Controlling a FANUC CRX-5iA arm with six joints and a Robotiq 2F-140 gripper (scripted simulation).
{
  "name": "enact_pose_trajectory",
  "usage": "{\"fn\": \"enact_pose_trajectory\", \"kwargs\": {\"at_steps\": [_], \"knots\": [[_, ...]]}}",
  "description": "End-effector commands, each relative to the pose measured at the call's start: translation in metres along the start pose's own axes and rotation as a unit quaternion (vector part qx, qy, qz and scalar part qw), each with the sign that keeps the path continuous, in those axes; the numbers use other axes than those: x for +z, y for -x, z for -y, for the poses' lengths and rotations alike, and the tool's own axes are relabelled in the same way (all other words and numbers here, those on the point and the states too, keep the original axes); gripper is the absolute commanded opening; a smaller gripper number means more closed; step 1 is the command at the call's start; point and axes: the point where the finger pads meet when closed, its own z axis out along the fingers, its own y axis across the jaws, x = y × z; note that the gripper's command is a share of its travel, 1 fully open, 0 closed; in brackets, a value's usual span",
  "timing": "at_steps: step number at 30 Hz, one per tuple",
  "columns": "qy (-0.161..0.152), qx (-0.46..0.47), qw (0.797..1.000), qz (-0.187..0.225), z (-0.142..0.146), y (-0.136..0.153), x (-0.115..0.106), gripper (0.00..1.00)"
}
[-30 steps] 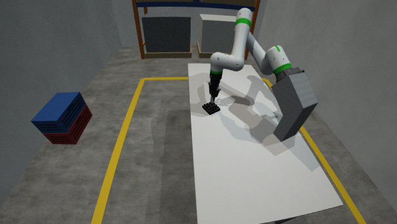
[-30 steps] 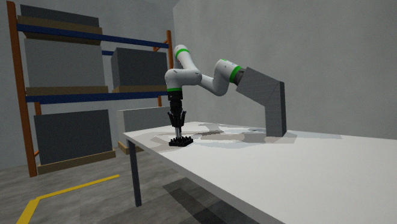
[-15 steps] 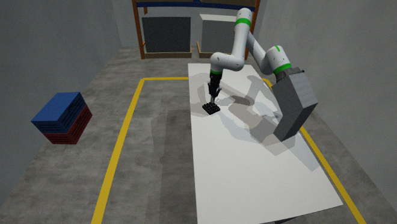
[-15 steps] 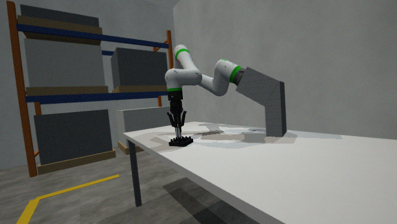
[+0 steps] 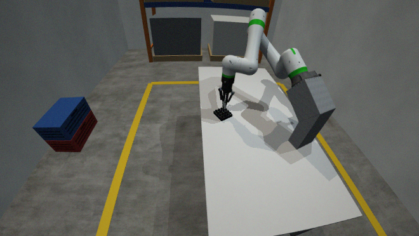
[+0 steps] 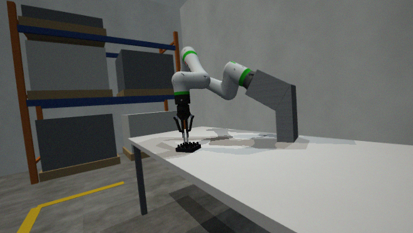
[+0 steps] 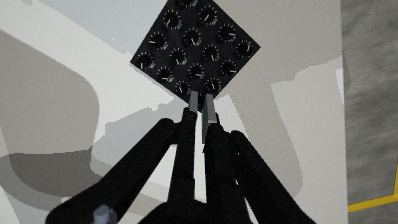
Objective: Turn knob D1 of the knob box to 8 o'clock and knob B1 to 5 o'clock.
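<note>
The black knob box (image 5: 223, 117) (image 6: 188, 146) (image 7: 195, 45) stands on its feet on the white table (image 5: 270, 177) (image 6: 281, 181), close to the table's left edge. In the wrist view it appears turned like a diamond, with its rows of small knobs and white lines visible. My gripper (image 5: 224, 108) (image 6: 185, 141) (image 7: 199, 102) points straight down at the box corner nearest the wrist camera. Its fingers are nearly together and clasp the corner knob there. The fingertips hide that knob. The printed names are too small to read.
The robot's grey pedestal (image 5: 309, 111) (image 6: 278, 106) stands on the table's right side. A blue and red crate stack (image 5: 65, 124) sits on the floor to the left. Shelving with boxes (image 6: 62, 94) stands behind the table. Yellow floor tape (image 5: 127, 149) borders the cell.
</note>
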Motion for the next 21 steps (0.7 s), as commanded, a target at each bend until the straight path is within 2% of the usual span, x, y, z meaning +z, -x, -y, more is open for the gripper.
{"fn": "enact_pose_trajectory", "kwargs": {"at_steps": [1,8,10,21], "knots": [[-0.002,-0.058,0.998,-0.001,-0.0001,-0.0002,-0.0002,0.05],[-0.002,-0.151,0.988,-0.001,-0.0001,-0.0002,-0.0002,0.05],[-0.002,-0.151,0.988,-0.001,-0.0001,-0.0002,-0.0002,0.05],[-0.002,-0.293,0.956,-0.001,-0.0001,-0.0002,-0.0002,0.05]]}}
